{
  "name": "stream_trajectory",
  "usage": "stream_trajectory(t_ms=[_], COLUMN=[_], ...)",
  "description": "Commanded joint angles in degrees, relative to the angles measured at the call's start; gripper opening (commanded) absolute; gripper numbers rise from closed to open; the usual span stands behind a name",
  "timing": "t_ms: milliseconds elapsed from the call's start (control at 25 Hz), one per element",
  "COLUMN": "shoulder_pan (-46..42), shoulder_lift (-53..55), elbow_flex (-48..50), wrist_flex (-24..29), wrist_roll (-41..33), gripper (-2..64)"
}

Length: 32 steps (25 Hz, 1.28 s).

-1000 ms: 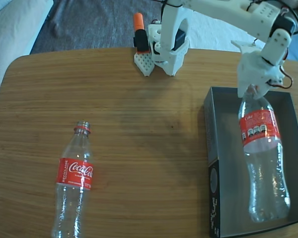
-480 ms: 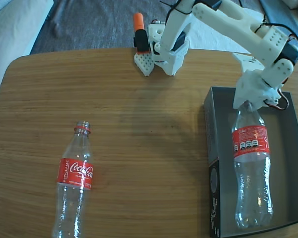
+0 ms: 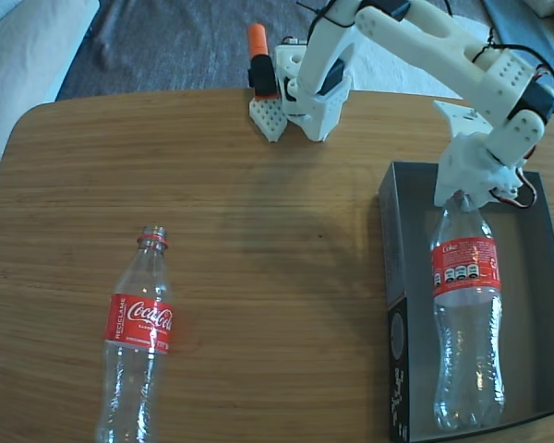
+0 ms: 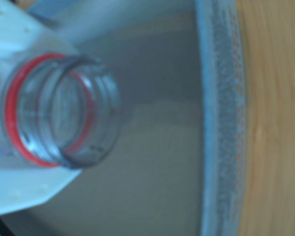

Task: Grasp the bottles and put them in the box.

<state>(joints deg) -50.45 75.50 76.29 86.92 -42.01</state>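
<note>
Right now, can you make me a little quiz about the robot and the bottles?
1. True or false: both bottles are already in the box.
2. Which part of the bottle in the box do the fingers hold? A) the neck B) the label C) the bottom
3. Fill in: the other bottle lies on the wooden ____.

Key:
1. False, one is on the table.
2. A. The wrist view shows the open mouth right at the gripper.
3. table
</note>
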Motion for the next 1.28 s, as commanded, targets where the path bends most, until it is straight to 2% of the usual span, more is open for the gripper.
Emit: stream_trajectory(t_ms=[0,160,200,280,560,760,920,1040,1240], shoulder_pan=[-0.2,0.4,0.4,0.4,6.9,14.9,22.3,27.7,37.8], shoulder_lift=[1.1,1.4,1.4,1.5,2.3,5.4,7.6,9.5,11.7], elbow_flex=[-2.7,-2.7,-2.7,-2.7,-7.8,-16.0,-18.1,-17.3,-14.0], wrist_flex=[0.7,0.4,0.1,0.0,1.3,6.0,9.1,9.2,9.3], wrist_roll=[-0.3,-0.3,-0.3,-0.3,-0.4,-0.6,-0.2,5.6,12.9], gripper=[7.4,34.1,39.1,43.7,37.8,36.7,36.6,34.7,27.8])
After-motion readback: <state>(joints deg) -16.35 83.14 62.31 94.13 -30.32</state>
